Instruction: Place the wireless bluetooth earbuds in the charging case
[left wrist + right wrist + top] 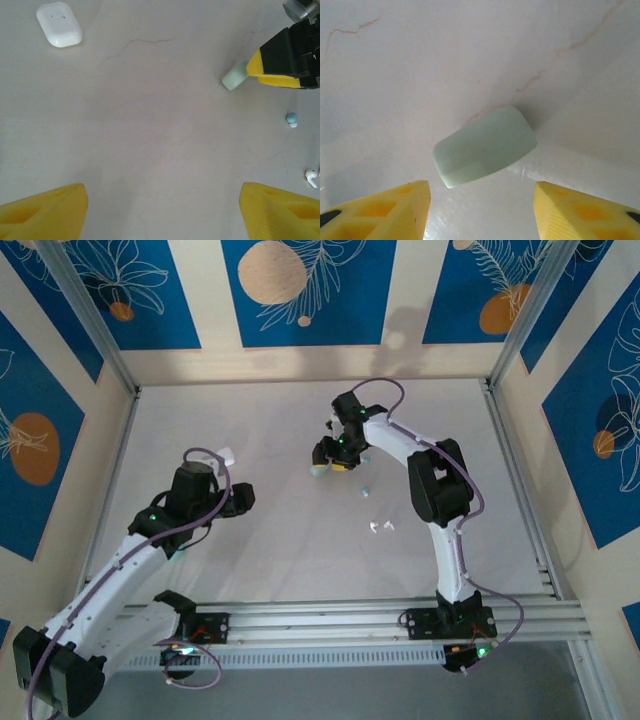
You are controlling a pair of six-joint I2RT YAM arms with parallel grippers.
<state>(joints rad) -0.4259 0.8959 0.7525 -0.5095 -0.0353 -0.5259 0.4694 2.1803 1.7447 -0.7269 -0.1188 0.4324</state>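
A pale green charging case (485, 146) lies shut on the white table just beyond my right gripper (481, 189), which stands open with the case free of both fingers. From above, that gripper (330, 453) hovers over the green case (318, 470). A white charging case (59, 24) lies shut at the far left, ahead of my open, empty left gripper (162, 188). A teal earbud (292, 118) and a white earbud (311, 176) lie loose on the table to the right. In the top view the teal earbud (366, 490) and white earbuds (380, 528) sit near the right arm.
The white case (226, 453) lies just beyond the left gripper (237, 498). Metal rails (330, 620) cross the near edge by the arm bases. Patterned walls close in the table on three sides.
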